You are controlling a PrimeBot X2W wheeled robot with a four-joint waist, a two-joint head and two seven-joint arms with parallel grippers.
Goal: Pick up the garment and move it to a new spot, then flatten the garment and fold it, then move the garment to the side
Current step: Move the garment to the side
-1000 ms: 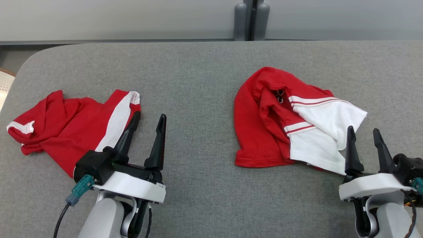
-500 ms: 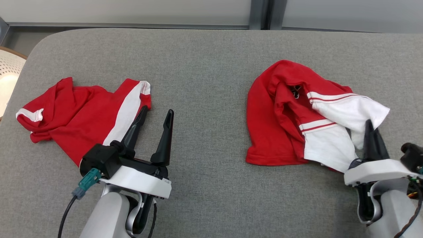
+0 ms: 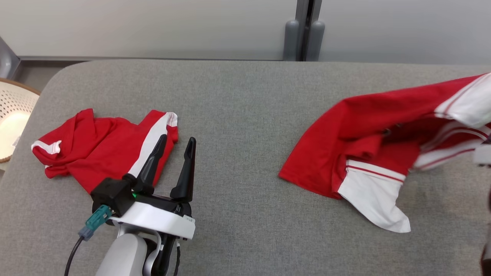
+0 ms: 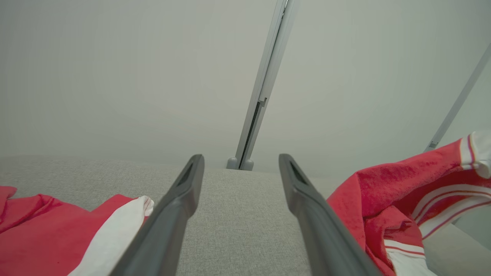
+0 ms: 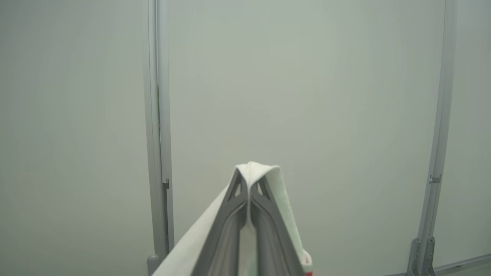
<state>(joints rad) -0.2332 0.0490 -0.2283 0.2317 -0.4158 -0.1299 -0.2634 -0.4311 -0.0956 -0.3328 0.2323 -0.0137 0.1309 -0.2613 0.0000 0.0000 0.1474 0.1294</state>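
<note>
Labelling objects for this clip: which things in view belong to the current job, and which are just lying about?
In the job: red-and-white shirt, partly lifted off the grey padded table by its white part; right gripper, shut on it.
Lying about: second red-and-white garment, beside the open left gripper; perforated basket past the table's left end.

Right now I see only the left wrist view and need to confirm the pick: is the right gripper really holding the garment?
Observer: Yes; in the right wrist view the right gripper is shut on a white fold of the garment.
Operator: Is it fully off the table?
Observer: No; in the head view its lower red corner appears to rest on the table.
Operator: Anything past the table's left edge?
Observer: A pale perforated basket.
</note>
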